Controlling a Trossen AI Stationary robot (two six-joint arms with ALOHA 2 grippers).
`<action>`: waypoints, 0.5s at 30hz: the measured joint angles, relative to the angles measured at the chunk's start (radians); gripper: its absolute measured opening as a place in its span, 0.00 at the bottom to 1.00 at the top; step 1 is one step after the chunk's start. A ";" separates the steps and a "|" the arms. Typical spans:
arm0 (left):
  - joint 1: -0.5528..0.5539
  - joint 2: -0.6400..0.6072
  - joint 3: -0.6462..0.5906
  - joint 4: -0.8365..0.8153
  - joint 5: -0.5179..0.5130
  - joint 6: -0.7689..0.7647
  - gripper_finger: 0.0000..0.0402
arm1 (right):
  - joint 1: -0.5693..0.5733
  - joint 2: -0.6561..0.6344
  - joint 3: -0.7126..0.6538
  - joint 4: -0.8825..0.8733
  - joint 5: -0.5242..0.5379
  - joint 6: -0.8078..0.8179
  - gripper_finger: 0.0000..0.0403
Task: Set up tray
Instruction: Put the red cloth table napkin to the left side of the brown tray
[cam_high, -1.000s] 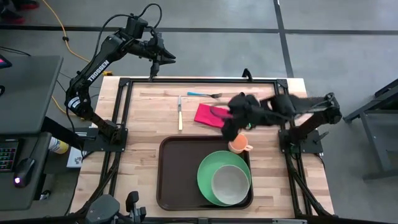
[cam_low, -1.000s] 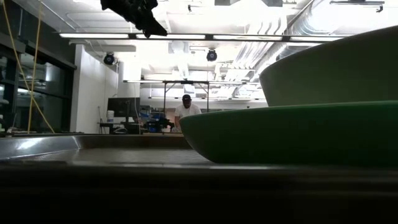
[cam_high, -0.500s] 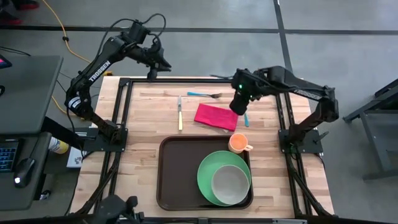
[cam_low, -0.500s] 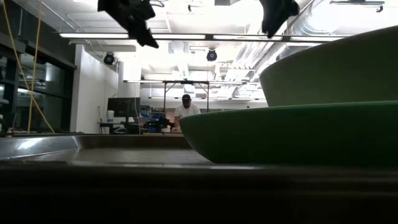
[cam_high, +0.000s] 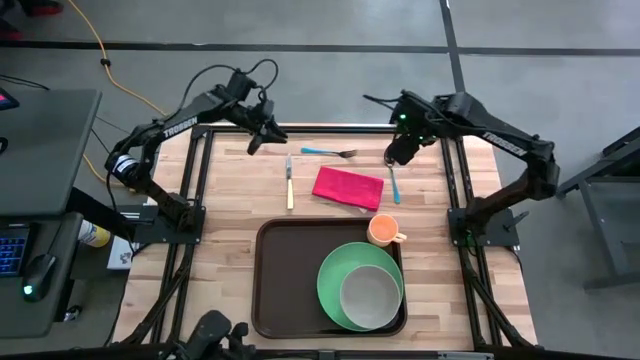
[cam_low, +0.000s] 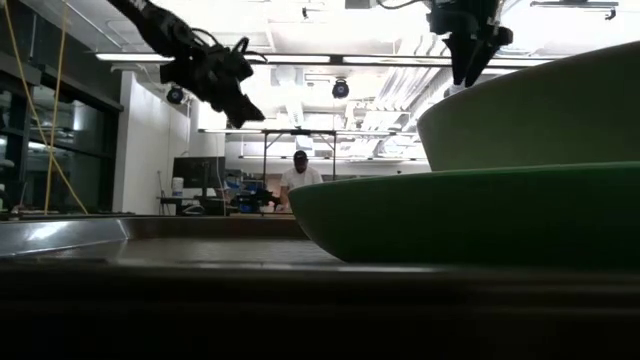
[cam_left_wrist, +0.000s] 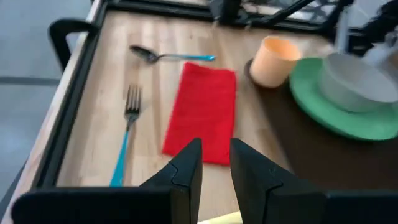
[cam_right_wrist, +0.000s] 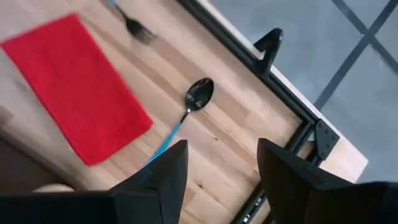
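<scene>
The dark brown tray (cam_high: 285, 285) lies at the table's near middle. On it rest a green plate (cam_high: 335, 290) with a grey bowl (cam_high: 370, 293) in it, and an orange cup (cam_high: 383, 231) in the tray's far right corner. Beyond the tray lie a red napkin (cam_high: 348, 187), a yellow-handled knife (cam_high: 289, 182), a blue-handled fork (cam_high: 330, 152) and a blue-handled spoon (cam_high: 394, 182). My left gripper (cam_high: 255, 142) hovers over the table's far left, fingers a little open (cam_left_wrist: 216, 155). My right gripper (cam_high: 393, 155) hangs open above the spoon (cam_right_wrist: 186, 109), touching nothing.
A black metal frame (cam_high: 200, 180) runs around the table top, with both arm bases (cam_high: 165, 215) mounted at its sides. Bare wood shows left of the tray (cam_high: 225, 270). In the low view the plate (cam_low: 450, 210) fills the foreground and a person (cam_low: 300, 175) stands far behind.
My right gripper has swung from above the napkin and cup toward the table's far right edge, and now stands over the spoon. My left gripper has come down from beyond the far edge, in over the table's far left. Nothing on the table has moved.
</scene>
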 joint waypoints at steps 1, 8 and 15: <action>-0.003 0.001 -0.018 0.048 -0.028 -0.004 0.28 | -0.005 -0.019 -0.020 0.020 0.000 0.007 0.42; -0.088 0.009 -0.039 0.112 -0.197 0.116 0.28 | -0.006 -0.164 -0.162 0.164 -0.083 0.013 0.42; -0.279 0.068 0.098 0.028 -0.462 0.249 0.28 | -0.002 -0.253 -0.284 0.234 -0.185 0.004 0.42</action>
